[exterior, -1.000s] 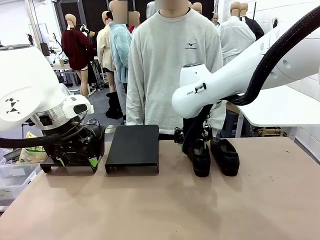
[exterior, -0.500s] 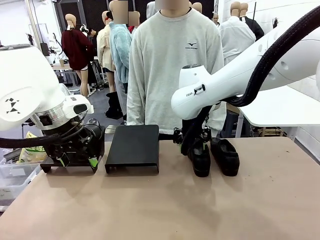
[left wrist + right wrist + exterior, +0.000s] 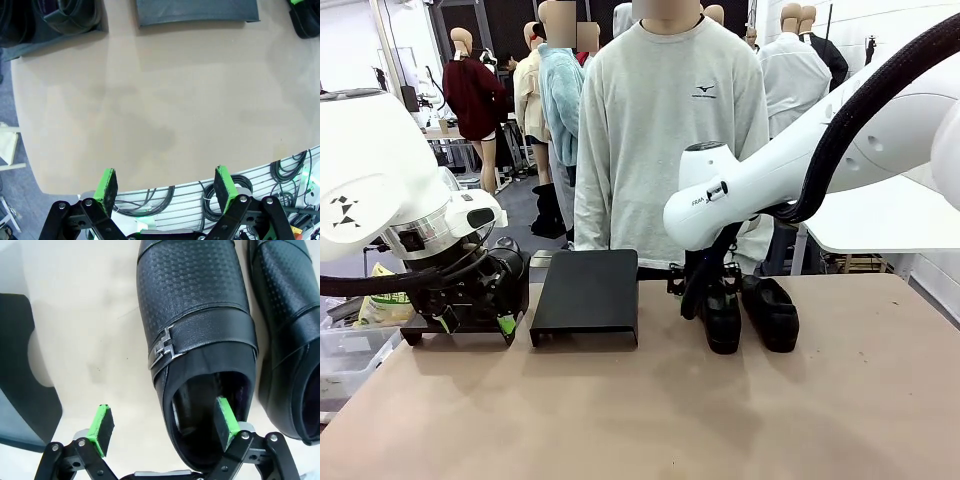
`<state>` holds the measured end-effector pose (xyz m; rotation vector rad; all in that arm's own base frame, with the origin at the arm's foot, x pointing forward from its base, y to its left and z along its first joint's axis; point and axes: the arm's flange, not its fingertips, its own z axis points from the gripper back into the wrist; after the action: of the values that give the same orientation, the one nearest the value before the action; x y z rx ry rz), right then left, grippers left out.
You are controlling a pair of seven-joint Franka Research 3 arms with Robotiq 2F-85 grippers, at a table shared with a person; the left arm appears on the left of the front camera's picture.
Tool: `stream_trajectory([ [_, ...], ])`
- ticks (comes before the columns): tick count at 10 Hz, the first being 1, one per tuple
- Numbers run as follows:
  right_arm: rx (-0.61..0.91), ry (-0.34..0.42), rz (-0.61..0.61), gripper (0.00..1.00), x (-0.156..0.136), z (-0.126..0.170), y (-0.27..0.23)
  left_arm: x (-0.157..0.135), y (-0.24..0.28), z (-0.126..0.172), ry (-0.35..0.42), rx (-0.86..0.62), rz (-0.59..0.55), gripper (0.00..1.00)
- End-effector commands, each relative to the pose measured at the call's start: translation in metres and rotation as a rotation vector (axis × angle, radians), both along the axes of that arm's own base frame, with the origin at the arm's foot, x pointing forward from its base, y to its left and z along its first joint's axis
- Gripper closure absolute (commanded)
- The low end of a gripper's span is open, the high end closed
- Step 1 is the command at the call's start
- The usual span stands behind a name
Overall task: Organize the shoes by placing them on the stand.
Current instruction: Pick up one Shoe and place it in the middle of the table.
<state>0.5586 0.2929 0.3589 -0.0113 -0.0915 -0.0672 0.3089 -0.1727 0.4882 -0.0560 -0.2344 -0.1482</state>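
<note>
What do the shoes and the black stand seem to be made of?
Shoes: black leather or a leather-like synthetic, going by the embossed dotted grain and slight sheen; the buckle looks like silvery metal. Stand: thin, matte black bent sheet, perhaps painted metal or plastic, unclear which.

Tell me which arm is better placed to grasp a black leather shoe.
Right: the right gripper, open, straddles the side wall of the buckled black leather shoe. The left gripper hangs open over bare tan table, away from that shoe.
</note>
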Motion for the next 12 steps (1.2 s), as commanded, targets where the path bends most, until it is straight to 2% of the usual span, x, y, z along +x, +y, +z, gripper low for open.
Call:
stream_trajectory([
  [1,0.002,-0.001,0.004,0.02,0.005,-0.003,0.003,0.001,-0.001,-0.001,-0.005,-0.016,0.016,0.00],
  [2,-0.007,0.001,0.006,0.14,0.005,-0.003,0.003,0.001,-0.001,-0.001,-0.005,-0.016,0.016,0.00],
  [7,-0.006,0.033,-0.011,1.00,0.011,-0.004,0.002,0.001,-0.001,-0.001,-0.005,-0.016,0.016,0.00],
  [12,0.014,0.082,-0.023,1.00,0.016,-0.008,-0.006,0.001,-0.001,-0.001,-0.005,-0.016,0.016,0.00],
])
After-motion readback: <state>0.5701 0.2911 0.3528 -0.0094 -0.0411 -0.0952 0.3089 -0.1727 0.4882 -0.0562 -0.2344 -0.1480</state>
